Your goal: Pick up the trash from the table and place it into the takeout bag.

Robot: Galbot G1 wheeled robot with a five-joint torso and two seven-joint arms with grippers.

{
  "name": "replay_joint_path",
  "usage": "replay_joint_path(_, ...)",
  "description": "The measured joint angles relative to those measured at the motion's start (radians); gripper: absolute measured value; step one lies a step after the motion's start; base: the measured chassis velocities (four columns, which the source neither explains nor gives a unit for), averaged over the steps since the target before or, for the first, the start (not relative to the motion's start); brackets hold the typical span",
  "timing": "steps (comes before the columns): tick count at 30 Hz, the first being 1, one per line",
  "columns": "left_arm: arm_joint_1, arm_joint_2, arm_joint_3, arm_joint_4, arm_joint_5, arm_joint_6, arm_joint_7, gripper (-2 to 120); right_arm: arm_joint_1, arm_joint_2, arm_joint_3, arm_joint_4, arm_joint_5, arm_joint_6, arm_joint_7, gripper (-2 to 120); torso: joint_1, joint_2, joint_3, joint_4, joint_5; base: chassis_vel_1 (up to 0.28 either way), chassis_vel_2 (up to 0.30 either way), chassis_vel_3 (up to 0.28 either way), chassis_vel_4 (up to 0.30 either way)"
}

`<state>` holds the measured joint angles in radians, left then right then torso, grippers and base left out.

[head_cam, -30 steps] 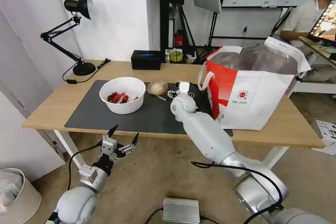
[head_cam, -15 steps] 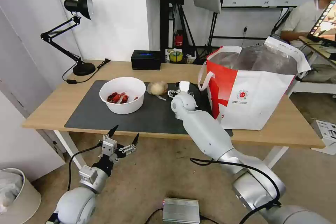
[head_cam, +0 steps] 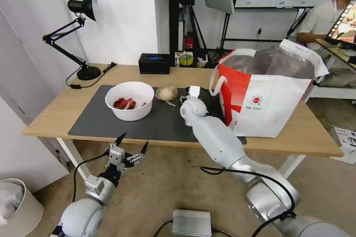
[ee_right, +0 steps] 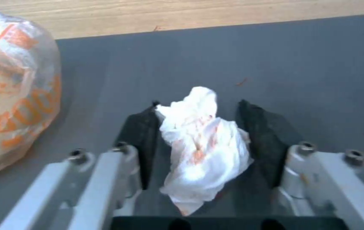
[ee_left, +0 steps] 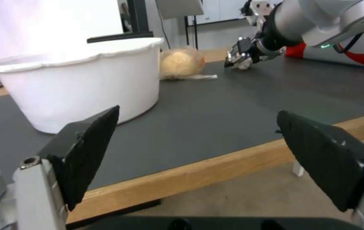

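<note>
On the dark mat (head_cam: pixel 96 122) of the table (head_cam: pixel 48 118), my right gripper (head_cam: pixel 187 98) (ee_right: pixel 199 103) rests low with both pads around the small white tissue ball (ee_right: pixel 203 143), closing on it. The left wrist view shows the same gripper (ee_left: pixel 239 59) and the tissue ball (ee_left: pixel 245 65) on the mat. Just to the left lies the beige plastic-wrap ball (head_cam: pixel 167 92) (ee_right: pixel 11 89). The white bowl (head_cam: pixel 129 100) (ee_left: pixel 75 80) with red shellfish scraps stands further left. The takeout bag (head_cam: pixel 270 96) stands open on the right. My left gripper (head_cam: pixel 131 144) (ee_left: pixel 196 111) is held open in front of the table's front edge.
A black box (head_cam: pixel 154 63) sits at the table's back edge and a black desk lamp (head_cam: pixel 83 40) at the back left corner. On the floor are a white bin (head_cam: pixel 18 203) at the left and a silver box (head_cam: pixel 191 222) in front.
The right gripper's fingers have drawn closer together around the tissue ball, and the arm has shifted slightly. The left arm has not moved.
</note>
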<state>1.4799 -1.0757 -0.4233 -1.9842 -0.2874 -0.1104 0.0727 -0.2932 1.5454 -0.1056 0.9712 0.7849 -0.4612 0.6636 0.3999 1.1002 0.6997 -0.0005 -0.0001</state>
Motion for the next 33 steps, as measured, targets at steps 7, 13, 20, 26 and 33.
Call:
replay_joint_path(7, -0.006, 0.000, 0.009, 0.002, 0.001, 0.000, 0.000, 100, -0.005, -0.011, 0.000, 0.009, 0.021, -0.002, 0.001, 22, 0.000, 0.000, 0.000, -0.0003, 0.0000, 0.000, 0.000, 0.000, 0.000)
replay_joint_path(13, -0.007, 0.002, 0.010, 0.003, 0.001, 0.000, 0.000, 100, -0.015, -0.025, -0.010, 0.039, 0.045, -0.004, -0.007, 2, 0.000, 0.000, 0.000, 0.0010, 0.0003, 0.000, 0.000, 0.000, 0.000)
replay_joint_path(20, -0.005, -0.001, 0.014, 0.001, 0.002, -0.001, -0.001, 100, -0.028, -0.076, -0.051, 0.134, 0.087, -0.007, -0.019, 1, 0.000, 0.000, 0.001, 0.0014, 0.0005, 0.000, 0.000, 0.000, 0.000)
replay_joint_path(26, -0.004, -0.004, 0.017, -0.001, 0.006, -0.001, -0.002, 100, -0.042, -0.113, -0.064, 0.191, 0.106, -0.008, -0.014, 1, 0.000, 0.000, 0.001, 0.0008, 0.0006, 0.000, 0.000, 0.000, 0.000)
replay_joint_path(33, -0.001, -0.006, 0.015, -0.001, 0.008, -0.001, -0.002, 100, -0.084, -0.181, -0.076, 0.314, 0.147, -0.015, -0.010, 1, 0.000, 0.000, 0.000, 0.0008, 0.0005, 0.000, 0.000, 0.000, 0.000)
